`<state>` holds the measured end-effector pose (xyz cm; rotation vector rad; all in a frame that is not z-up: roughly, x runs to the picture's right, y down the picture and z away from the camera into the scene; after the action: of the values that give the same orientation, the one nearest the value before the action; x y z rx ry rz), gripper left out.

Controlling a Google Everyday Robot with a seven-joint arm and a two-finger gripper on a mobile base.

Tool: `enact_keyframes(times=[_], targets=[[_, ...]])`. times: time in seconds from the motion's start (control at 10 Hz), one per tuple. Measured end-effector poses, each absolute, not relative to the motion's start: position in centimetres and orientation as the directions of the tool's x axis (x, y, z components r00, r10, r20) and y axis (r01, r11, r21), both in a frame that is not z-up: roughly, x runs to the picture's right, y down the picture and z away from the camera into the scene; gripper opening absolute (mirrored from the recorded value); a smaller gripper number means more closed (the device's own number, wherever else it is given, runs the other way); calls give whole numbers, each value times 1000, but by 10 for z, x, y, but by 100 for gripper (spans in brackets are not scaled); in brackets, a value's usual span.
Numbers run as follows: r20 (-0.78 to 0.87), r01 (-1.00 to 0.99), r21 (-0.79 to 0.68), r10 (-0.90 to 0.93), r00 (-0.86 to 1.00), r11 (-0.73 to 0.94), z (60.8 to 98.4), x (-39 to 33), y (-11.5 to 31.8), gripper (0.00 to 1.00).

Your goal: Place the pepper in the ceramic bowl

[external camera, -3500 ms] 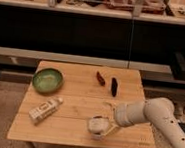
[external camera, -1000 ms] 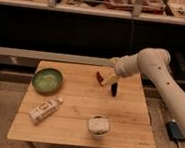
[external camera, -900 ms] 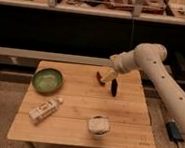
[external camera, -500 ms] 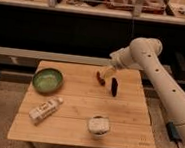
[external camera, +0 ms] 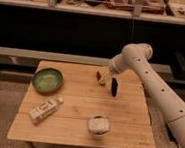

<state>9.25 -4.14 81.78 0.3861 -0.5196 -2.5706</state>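
A pale wooden table [external camera: 83,100] stands in front of dark shelving. A white robot arm [external camera: 155,85] reaches in from the right side of the view, bending down toward the far middle of the tabletop. Its gripper [external camera: 103,79] hangs well above the wood with the fingers spread and nothing held between them.

The pepper [external camera: 98,75], a small red chili, lies on the table well below the gripper's tip. Only a red sliver shows on the side facing the bowl, and the rest is hidden behind the fingers. Its long axis cannot be read with certainty, though it seems to slant away from the camera. Whether or not the fingers already straddle it or stand just beside it cannot be told.

A darker, near-black vegetable [external camera: 114,86] lies just on the other side of the gripper and could easily be caught by mistake.

The green ceramic bowl [external camera: 48,80] rests well apart, toward the left edge of the table. A bottle [external camera: 45,109] lies on its side and a small white cup [external camera: 98,125] stands nearer the camera.
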Motion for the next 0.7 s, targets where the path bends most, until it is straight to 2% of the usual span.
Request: enact_keyframes(times=[0.7], targets=[[-86, 419, 454, -507, -858, -786, 873, 81, -32, 80]])
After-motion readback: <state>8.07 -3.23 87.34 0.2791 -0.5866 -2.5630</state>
